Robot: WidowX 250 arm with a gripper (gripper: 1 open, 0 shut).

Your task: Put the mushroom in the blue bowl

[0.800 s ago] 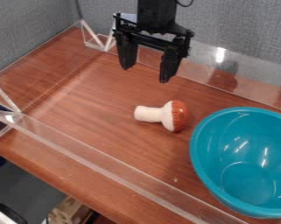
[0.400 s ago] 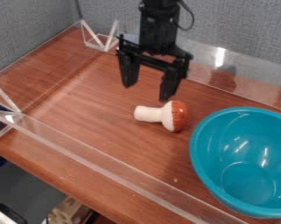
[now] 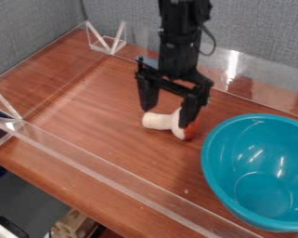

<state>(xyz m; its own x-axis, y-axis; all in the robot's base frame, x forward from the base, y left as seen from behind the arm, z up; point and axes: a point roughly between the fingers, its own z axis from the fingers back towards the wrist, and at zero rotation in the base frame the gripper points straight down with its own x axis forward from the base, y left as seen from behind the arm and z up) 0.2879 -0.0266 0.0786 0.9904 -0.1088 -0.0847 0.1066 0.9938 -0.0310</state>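
The mushroom point(image 3: 161, 120) lies on its side on the wooden table, cream stem pointing left, its reddish-brown cap partly hidden behind my right finger. My gripper point(image 3: 169, 110) hangs straight down just over it, open, with one black finger on each side of the mushroom. I cannot tell whether the fingers touch it. The blue bowl point(image 3: 263, 170) sits to the right near the front, teal and glossy with nothing inside, its rim a short way from the mushroom.
Clear plastic walls point(image 3: 114, 191) fence the wooden tabletop point(image 3: 77, 102) at the front, left and back. Triangular wire brackets stand at the back left corner point(image 3: 108, 39) and the left edge point(image 3: 3, 123).
My gripper has come forward and down from the back of the table to just over the mushroom, staying open. Mushroom and bowl have not moved.
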